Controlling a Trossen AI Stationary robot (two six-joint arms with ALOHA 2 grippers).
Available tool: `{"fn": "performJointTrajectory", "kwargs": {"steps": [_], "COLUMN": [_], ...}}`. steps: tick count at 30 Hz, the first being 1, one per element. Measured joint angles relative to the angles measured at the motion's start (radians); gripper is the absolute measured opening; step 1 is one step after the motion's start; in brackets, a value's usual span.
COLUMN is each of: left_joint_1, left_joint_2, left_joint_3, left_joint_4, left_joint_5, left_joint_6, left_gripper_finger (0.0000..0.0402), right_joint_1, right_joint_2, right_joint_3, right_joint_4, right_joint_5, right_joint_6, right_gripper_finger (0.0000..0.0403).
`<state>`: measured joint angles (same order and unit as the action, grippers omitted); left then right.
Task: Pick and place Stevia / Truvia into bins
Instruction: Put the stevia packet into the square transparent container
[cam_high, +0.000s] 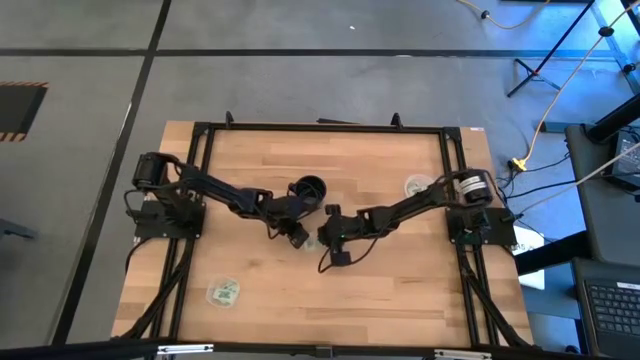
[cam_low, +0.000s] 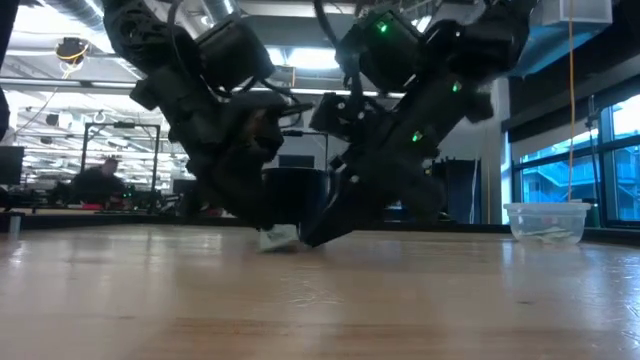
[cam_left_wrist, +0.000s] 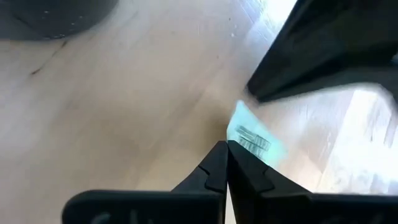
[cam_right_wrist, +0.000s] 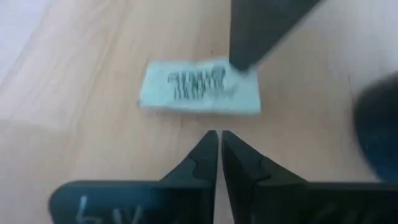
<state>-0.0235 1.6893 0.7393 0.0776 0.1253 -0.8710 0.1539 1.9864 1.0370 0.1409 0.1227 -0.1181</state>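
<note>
Where the camera looks straight down, both arms reach in to the middle of the wooden table, the left gripper and the right gripper nearly meeting just below the black cup; one clear bin with packets in it sits near the front left, well apart from them, and the other bin sits near the right arm's base, while the packet between the grippers is too small to make out here. From table height, the two arms slant down and cross in front of the cup, and a pale packet is held just above the wood right at their tips; a bin stands off at the right edge. Past the left wrist, the left gripper's fingers are pressed together on the near end of the pale green packet, and the other arm's dark finger hangs just beyond it. Past the right wrist, the right gripper's fingers are closed and empty, just short of the packet, which is held off the table with the other arm's fingers gripping its far corner
</note>
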Motion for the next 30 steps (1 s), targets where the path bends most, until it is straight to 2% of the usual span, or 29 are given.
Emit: {"fn": "performJointTrajectory", "kwargs": {"steps": [3, 8, 12, 20, 23, 27, 30], "left_joint_1": [0.000, 0.000, -0.012, -0.052, -0.097, -0.193, -0.282], "left_joint_2": [-0.053, -0.185, -0.324, -0.620, -0.705, -0.794, -0.840], "left_joint_3": [0.001, 0.000, 0.001, 0.001, 0.001, 0.001, 0.001], "left_joint_4": [-0.037, -0.209, -0.349, -0.528, -0.576, -0.625, -0.666], "left_joint_5": [-0.014, -0.071, -0.079, 0.118, 0.172, 0.292, 0.287], "left_joint_6": [0.033, 0.050, 0.053, 0.029, 0.036, -0.001, -0.086], "left_gripper_finger": [0.0003, 0.0002, 0.0002, 0.0003, 0.0003, 0.0003, 0.0003], "right_joint_1": [-0.001, -0.002, -0.005, -0.016, -0.016, -0.016, -0.016], "right_joint_2": [-0.085, -0.232, -0.356, -0.540, -0.586, -0.619, -0.630], "right_joint_3": [0.000, 0.002, 0.003, 0.003, 0.003, 0.003, 0.003], "right_joint_4": [-0.072, -0.239, -0.410, -0.736, -0.799, -0.830, -0.818], "right_joint_5": [0.003, 0.014, 0.068, 0.080, 0.080, 0.092, 0.094], "right_joint_6": [0.009, 0.035, 0.097, 0.197, 0.251, 0.293, 0.299], "right_gripper_finger": [0.0042, 0.0072, 0.0097, 0.0131, 0.0133, 0.0133, 0.0133]}}
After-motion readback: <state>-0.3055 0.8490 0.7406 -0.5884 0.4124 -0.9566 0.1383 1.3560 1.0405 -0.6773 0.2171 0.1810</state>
